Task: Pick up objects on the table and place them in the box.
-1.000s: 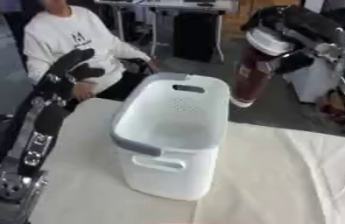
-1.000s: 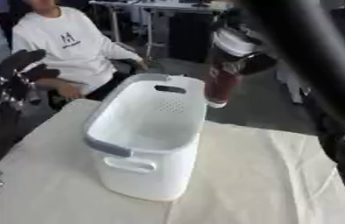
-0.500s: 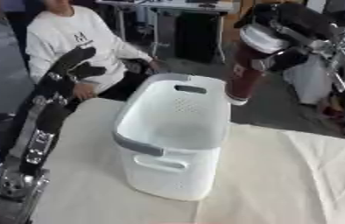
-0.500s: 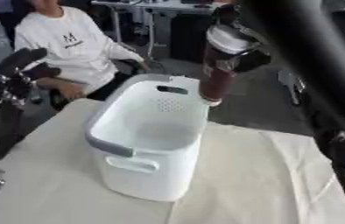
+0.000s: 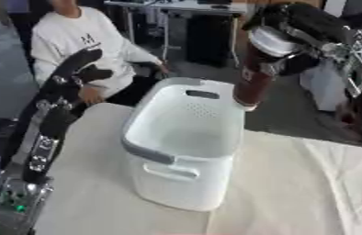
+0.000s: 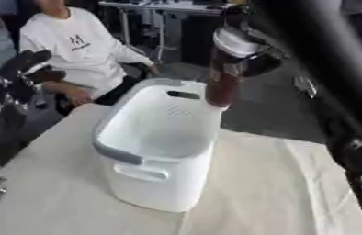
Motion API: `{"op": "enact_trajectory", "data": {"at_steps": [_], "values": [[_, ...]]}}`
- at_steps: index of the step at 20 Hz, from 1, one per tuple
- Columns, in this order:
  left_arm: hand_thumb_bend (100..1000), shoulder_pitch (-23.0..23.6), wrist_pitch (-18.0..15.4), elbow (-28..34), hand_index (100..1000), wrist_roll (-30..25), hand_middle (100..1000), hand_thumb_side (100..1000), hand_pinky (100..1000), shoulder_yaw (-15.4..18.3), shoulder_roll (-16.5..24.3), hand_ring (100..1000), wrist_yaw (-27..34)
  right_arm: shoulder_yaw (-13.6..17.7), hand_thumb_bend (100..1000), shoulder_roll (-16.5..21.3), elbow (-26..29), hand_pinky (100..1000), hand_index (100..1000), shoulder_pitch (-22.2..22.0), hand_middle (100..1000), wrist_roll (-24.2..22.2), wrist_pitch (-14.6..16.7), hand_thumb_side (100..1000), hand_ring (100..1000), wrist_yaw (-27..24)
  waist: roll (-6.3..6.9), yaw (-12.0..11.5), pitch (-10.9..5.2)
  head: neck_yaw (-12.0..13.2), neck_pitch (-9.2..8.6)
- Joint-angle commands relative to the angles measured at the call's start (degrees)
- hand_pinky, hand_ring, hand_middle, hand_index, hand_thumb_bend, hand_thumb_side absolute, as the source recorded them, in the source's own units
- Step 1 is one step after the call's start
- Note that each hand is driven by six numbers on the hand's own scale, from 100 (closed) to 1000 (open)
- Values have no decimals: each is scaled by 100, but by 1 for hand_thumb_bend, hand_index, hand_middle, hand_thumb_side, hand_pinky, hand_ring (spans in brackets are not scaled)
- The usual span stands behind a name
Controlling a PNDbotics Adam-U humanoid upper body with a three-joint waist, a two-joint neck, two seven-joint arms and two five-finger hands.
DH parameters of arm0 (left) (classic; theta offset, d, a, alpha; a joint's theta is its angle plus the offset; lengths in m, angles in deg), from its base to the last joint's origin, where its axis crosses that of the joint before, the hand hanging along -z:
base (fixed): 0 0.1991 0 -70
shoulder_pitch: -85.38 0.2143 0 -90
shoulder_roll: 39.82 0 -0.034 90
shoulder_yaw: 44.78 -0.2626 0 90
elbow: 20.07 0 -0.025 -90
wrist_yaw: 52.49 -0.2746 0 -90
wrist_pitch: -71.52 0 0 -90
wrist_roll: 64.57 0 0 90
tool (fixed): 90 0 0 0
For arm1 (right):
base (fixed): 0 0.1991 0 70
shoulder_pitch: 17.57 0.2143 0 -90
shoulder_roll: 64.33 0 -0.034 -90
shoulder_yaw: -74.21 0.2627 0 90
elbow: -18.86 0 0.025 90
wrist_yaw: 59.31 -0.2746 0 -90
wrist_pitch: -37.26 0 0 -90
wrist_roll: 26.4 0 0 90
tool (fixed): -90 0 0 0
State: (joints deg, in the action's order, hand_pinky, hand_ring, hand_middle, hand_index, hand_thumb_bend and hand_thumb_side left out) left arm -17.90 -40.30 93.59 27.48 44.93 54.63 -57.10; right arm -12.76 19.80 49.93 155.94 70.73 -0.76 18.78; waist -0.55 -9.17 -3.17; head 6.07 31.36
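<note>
A tall dark-red paper cup with a white lid hangs upright over the far right rim of the white basket. My right hand is shut on the cup near its top, coming in from the upper right. The basket stands in the middle of the cream-covered table, and its inside looks bare from here. My left hand is raised at the left of the basket, beyond the table's far left edge, fingers relaxed and holding nothing.
A person in a white top sits past the far left edge of the table. Desks and dark equipment stand behind. My right arm crosses the right side of the right eye view.
My right hand has carried the cup leftward and slightly up, bringing it from beside the basket to just over its far right rim. My left hand has stayed put.
</note>
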Motion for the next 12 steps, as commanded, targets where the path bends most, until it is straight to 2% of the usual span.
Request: {"op": "enact_trajectory", "data": {"at_steps": [1,12], "values": [[398,-117,-2,93,1000,-21,927,1000,1000,-4,91,785,67,-36,229,-22,132,100,147,196,100,39,-1,297,100,-11,20,-20,-47,11,-45],[393,-207,-6,93,1000,-89,927,1000,1000,-40,49,785,143,-154,229,-316,146,100,147,229,100,104,-1,306,100,172,12,-99,-13,33,-12]]}}
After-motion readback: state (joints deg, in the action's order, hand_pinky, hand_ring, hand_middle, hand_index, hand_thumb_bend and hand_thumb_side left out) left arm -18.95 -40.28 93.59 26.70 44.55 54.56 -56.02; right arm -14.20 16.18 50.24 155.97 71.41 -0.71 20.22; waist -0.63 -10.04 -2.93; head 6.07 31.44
